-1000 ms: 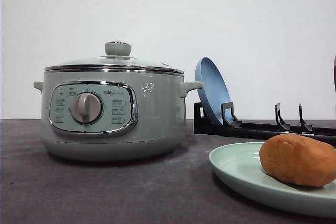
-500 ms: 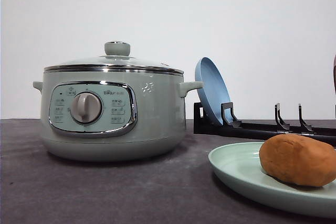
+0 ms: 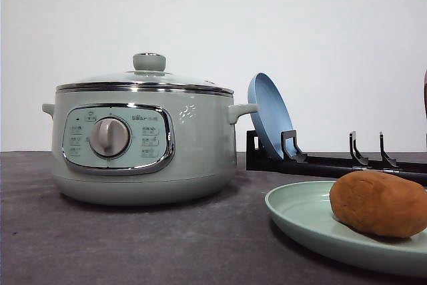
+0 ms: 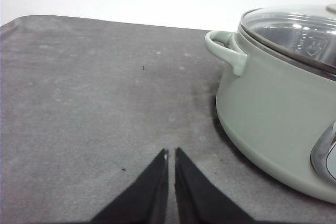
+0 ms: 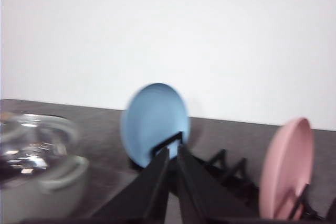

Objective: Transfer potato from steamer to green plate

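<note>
The potato (image 3: 378, 203) sits on the green plate (image 3: 293, 215), over on the right side of the front view, touching the plate's flat middle. So the job looks done: the potato is out of the steamer (image 3: 143, 141) and the steamer's glass lid (image 3: 148, 79) is on top of the pot. I think the only thing left is for the arms to rest away from the food and not bump the plate. The left end effector (image 4: 171, 154) has its two black fingers pressed nearly together with nothing between them. It hangs over the bare grey surface (image 4: 79, 103), just beside the steamer's side handle (image 4: 223, 48), well apart from the potato. The right end effector (image 5: 172, 150) also has its fingers close together and holds nothing. It points at the blue plate (image 5: 155, 121) standing in the black rack (image 3: 333, 161), with a pink plate (image 5: 286, 166) further along. That picture is blurry.
</note>
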